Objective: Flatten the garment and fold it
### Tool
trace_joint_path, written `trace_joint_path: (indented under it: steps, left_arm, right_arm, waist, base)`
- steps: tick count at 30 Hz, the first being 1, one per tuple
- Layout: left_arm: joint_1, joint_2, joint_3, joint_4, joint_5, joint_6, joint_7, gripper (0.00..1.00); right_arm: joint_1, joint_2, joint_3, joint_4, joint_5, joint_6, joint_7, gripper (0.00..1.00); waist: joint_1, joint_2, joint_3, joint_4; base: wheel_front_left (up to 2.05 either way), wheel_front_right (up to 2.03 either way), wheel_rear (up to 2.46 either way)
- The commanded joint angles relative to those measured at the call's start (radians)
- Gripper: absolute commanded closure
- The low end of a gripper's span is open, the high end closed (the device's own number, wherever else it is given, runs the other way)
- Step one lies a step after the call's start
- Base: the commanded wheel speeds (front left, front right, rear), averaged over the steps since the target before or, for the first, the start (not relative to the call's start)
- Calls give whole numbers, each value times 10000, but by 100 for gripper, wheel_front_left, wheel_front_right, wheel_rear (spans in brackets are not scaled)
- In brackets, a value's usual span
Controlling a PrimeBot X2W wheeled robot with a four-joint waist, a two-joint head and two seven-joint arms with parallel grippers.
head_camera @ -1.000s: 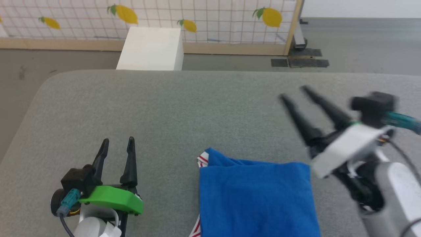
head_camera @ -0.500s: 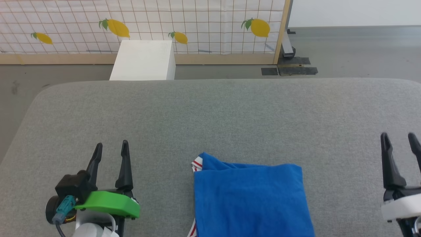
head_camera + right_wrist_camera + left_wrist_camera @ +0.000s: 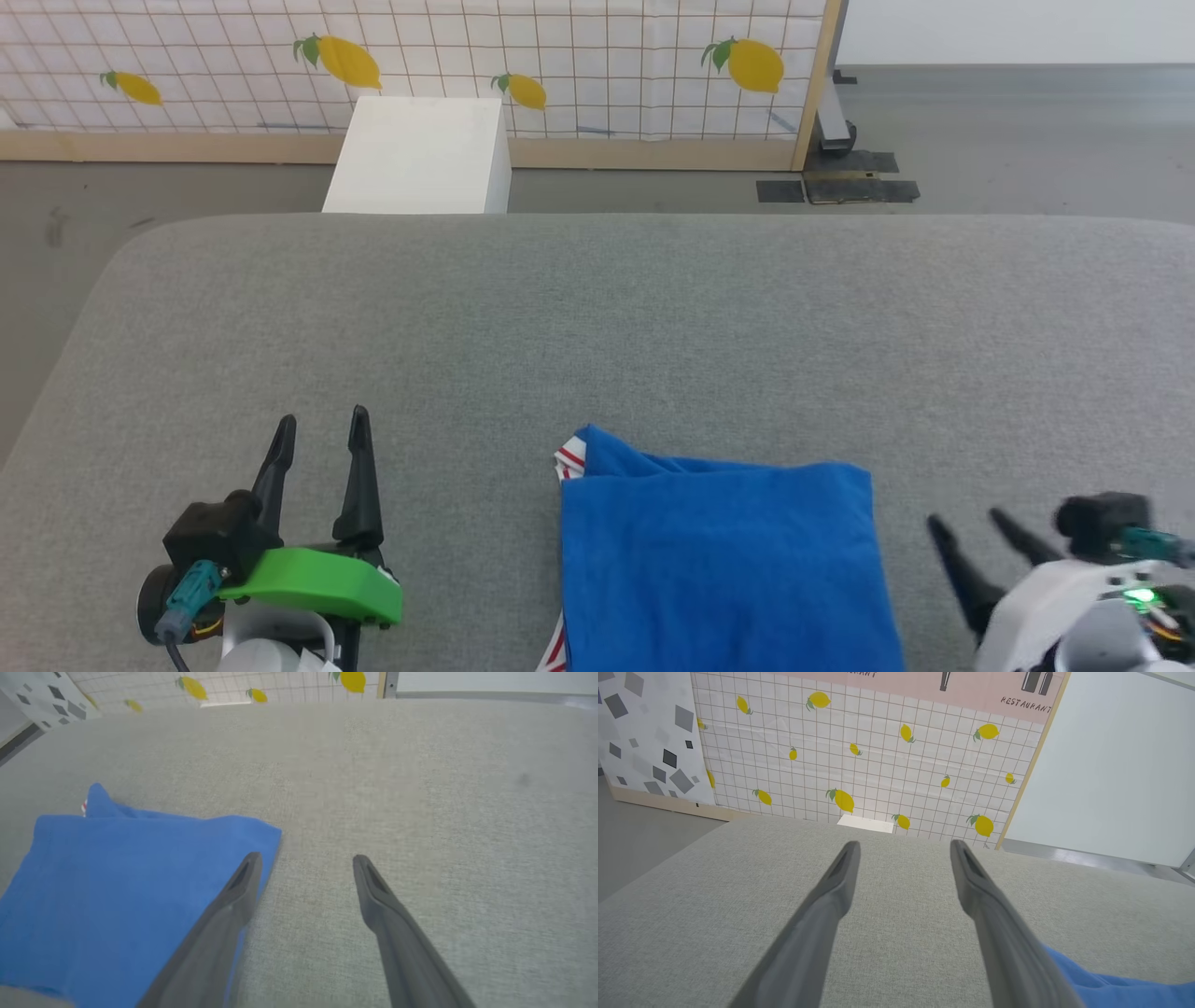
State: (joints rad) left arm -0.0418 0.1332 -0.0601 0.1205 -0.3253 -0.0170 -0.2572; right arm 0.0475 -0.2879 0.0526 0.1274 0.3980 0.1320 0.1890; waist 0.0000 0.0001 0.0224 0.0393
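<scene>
My left fingers (image 3: 362, 476) and right fingers (image 3: 954, 565) are spread and empty at the lower corners. The garment (image 3: 719, 560) looks folded, and I am bringing my right gripper down towards its right edge.

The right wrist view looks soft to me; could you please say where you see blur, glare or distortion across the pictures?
Right wrist view: soft throughout, the garment edges smeared. Head view: right gripper slightly blurred, left gripper and garment crisp. Left wrist view: sharp, mild wide-angle bowing of the lemon wall; flat lighting, no glare.
</scene>
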Motion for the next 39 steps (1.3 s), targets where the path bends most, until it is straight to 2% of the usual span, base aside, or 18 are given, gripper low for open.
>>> trace_joint_path:
  steps: [1,10,21,22,23,24,32,35,39]
  left_arm:
    - [-11,-18,4,19,112,-34,-45,0]
    - [-100,-82,-46,125,86,-62,-45,0]
    - [-231,-125,-63,186,98,-112,-45,0]
    - [-236,-128,-65,195,100,-116,-45,0]
    - [-238,-133,-67,205,100,-122,-45,0]
    - [-241,-140,-70,206,102,-125,-45,0]
    - [-257,-235,-64,158,82,-160,-46,0]
    - [-228,-276,5,61,73,-160,-46,0]
    - [-219,-322,151,-120,82,-135,-46,0]
  right_arm:
    - [-246,-69,275,181,108,-13,389,0]
    - [-1098,-64,1761,1371,483,-13,2606,0]
    - [-1538,191,2826,2355,462,-13,4467,0]
    - [-1565,172,2910,2360,498,-13,4608,64]
    - [-1606,143,2954,2341,530,-13,4699,97]
    - [-1651,109,2998,2310,563,-13,4796,100]
    - [-2275,-530,3354,1374,482,-13,4942,100]
    - [-2532,-1064,3578,870,471,-13,5152,100]
    - [-2851,-2062,3814,178,606,-13,5579,100]
  waist:
    - [0,-1,43,49]
    - [0,-1,235,293]
    - [0,-1,441,510]
    - [0,-1,443,518]
    - [0,-1,442,525]
    - [0,-1,451,532]
    - [0,-1,474,269]
    - [0,-1,561,-83]
    - [0,-1,849,-898]
  base:
    - [0,0,0]
    - [0,0,0]
    - [0,0,0]
    - [0,0,0]
    - [0,0,0]
    - [0,0,0]
    - [0,0,0]
    - [0,0,0]
    - [0,0,0]
